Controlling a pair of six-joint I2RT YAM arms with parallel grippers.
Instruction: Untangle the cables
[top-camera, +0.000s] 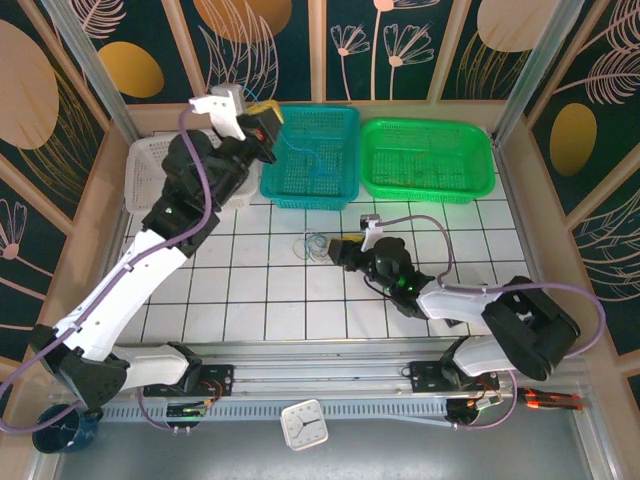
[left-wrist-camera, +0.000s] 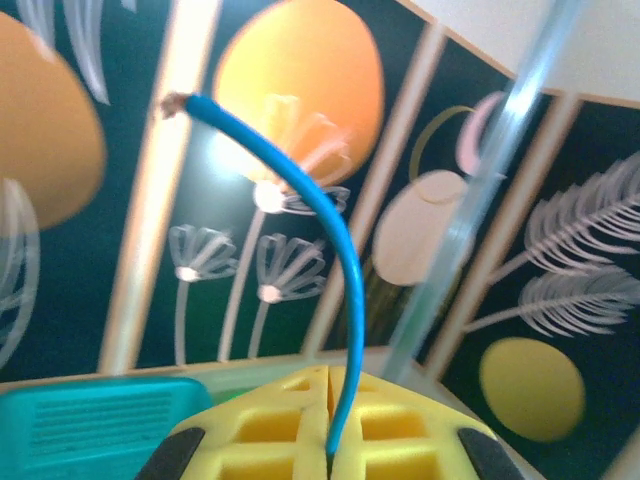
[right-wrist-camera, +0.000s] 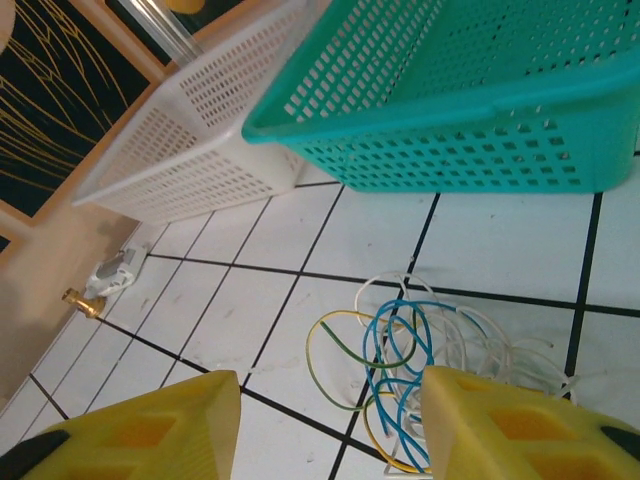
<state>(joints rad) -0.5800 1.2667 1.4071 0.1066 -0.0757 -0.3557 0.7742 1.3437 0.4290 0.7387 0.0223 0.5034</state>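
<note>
Yellow fingers of the right gripper frame the bottom of the wrist view, jaws spread wide and holding nothing. Straight ahead, in the gap and leaning toward the right-hand finger, lies the tangle of cables. Blue loops form its core, a yellow-green loop bulges out to the left, and whitish strands trail off to the right. The clump lies flat on the tiled worktop, near the middle and a little short of the near wall of the teal basket. Its longer spread runs across the jaw gap rather than along it.

In the top view the cables sit just beyond the right gripper. That arm lies low and is stretched leftward over the worktop, so it is plainly the nearer one.

The left gripper is raised high over the far left corner of the teal basket, beside the white basket. Its jaws are closed on a single blue wire, which rises from between the pads and arcs over to a bare end in the air, well apart from the tangle.

The next pick looks like the right arm's: a short reach forward and down, closing on one outlying strand. The yellow-green loop seems the freest of the knot.
</note>
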